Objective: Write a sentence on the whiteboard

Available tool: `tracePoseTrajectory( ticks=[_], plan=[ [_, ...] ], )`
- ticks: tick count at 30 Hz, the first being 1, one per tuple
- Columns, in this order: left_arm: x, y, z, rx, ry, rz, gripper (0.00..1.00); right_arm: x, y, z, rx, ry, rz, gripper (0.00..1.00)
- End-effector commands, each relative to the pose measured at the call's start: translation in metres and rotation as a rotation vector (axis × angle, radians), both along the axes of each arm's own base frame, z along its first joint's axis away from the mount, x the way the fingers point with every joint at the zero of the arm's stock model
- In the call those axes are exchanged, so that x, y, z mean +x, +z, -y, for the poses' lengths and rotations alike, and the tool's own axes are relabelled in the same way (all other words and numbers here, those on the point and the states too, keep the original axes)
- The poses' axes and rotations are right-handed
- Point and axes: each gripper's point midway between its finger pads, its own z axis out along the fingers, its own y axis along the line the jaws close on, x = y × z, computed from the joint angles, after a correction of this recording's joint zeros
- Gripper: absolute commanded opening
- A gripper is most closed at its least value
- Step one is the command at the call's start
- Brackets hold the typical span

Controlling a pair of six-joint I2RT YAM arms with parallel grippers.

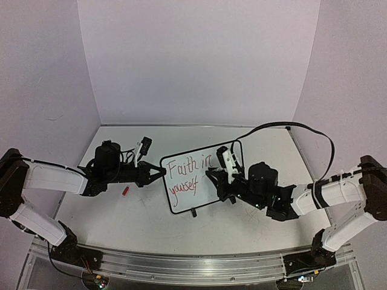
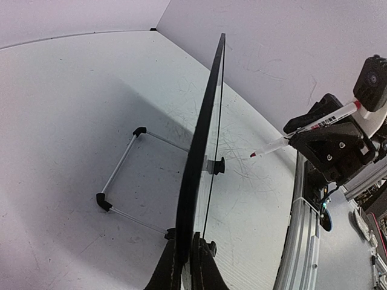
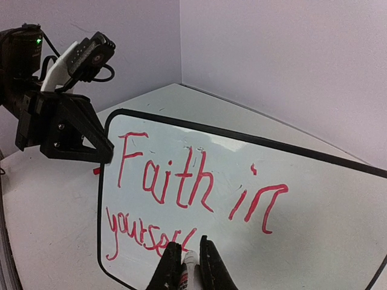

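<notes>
Your table (image 1: 121,217) is a pale, scratched top with a metal rail (image 1: 181,261) along its near edge. On it you have the whiteboard (image 1: 192,181), propped up on its wire stand (image 2: 120,164) and black feet, and a small red piece (image 1: 126,191) lying to its left.

Tally of the scene

Two grippers, the left gripper (image 1: 161,174) and the right gripper (image 1: 211,177); one whiteboard (image 1: 199,194) carrying three red words on two lines; one marker (image 2: 314,125); one wire stand (image 2: 121,175) with two black corner pieces behind the board; one small red piece (image 1: 126,190) lying loose on the tabletop (image 1: 254,226).
</notes>
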Motion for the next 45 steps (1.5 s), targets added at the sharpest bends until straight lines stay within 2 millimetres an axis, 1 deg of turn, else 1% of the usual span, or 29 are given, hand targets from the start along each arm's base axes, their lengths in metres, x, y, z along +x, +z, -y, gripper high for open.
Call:
tracePoseTrajectory(
  ticks=[1, 8, 23, 39, 43, 45],
  plan=[
    [0.007, 0.007, -0.006, 0.019, 0.046, 0.052, 0.00, 0.001, -0.005, -0.004, 0.021, -0.001, -0.019, 0.00],
    [0.006, 0.007, -0.006, 0.016, 0.046, 0.048, 0.00, 0.003, -0.016, -0.009, 0.011, 0.000, -0.042, 0.00],
    [0.007, 0.009, -0.005, 0.013, 0.039, 0.048, 0.00, 0.005, -0.027, -0.011, -0.001, -0.008, -0.065, 0.00],
    [0.008, 0.009, -0.003, 0.012, 0.038, 0.044, 0.00, 0.006, -0.028, -0.010, -0.002, -0.017, -0.067, 0.00],
    [0.009, 0.010, -0.003, 0.012, 0.041, 0.045, 0.00, 0.007, -0.029, -0.007, -0.005, -0.028, -0.062, 0.00],
    [0.009, 0.009, -0.003, 0.012, 0.041, 0.044, 0.00, 0.011, -0.028, -0.002, -0.002, -0.063, -0.060, 0.00]
  ],
)
